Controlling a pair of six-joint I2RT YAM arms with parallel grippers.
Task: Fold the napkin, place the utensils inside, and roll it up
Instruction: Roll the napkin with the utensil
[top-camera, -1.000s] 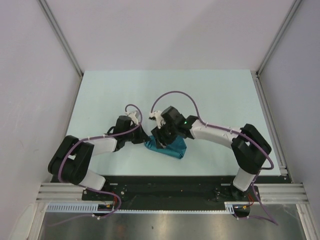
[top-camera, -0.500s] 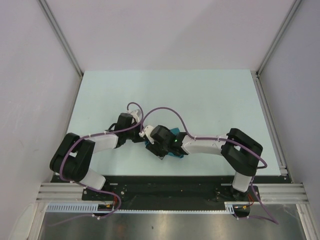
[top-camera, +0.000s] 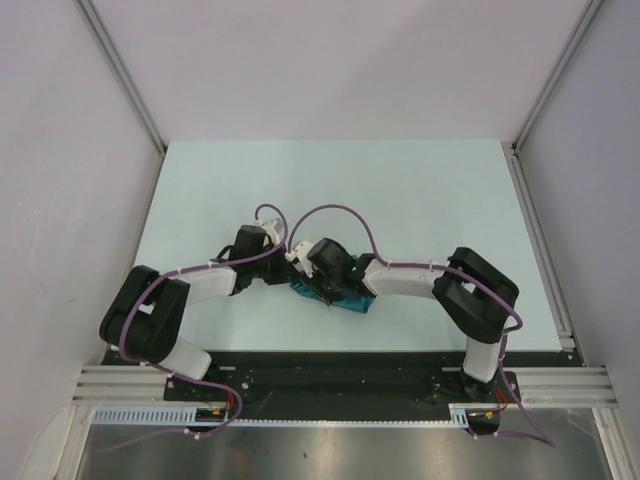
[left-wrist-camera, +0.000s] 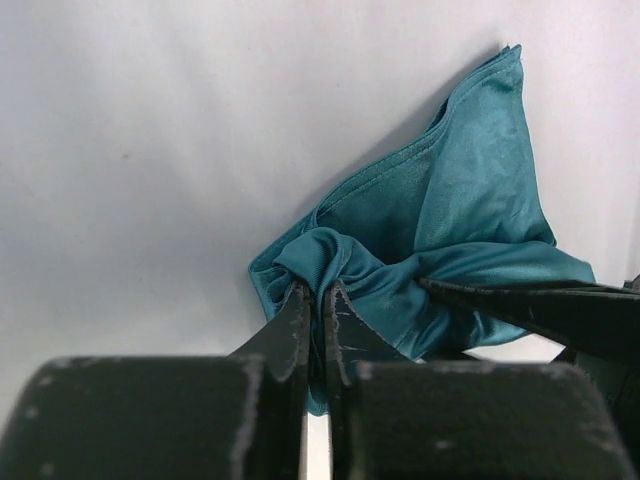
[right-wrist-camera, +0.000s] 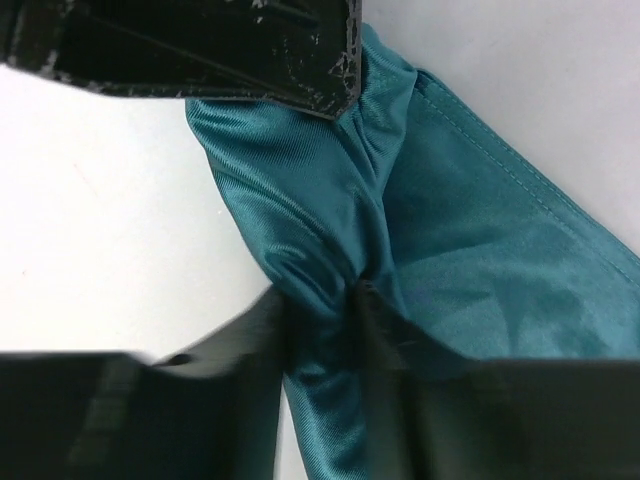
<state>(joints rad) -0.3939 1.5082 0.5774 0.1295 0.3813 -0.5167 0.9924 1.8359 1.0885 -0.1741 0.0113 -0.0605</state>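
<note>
From above, the one napkin (top-camera: 347, 301) was a small teal bunch on the table (top-camera: 420, 190) near its front edge, half hidden under two wrists. Up close, the left gripper (left-wrist-camera: 315, 297) pinched a twisted fold, and the right gripper (right-wrist-camera: 322, 300) was closing on the same ridge just beside it.

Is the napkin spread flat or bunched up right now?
Bunched: the napkin is gathered into twisted folds, pinched by the left gripper, with the right gripper closing on them.
</note>
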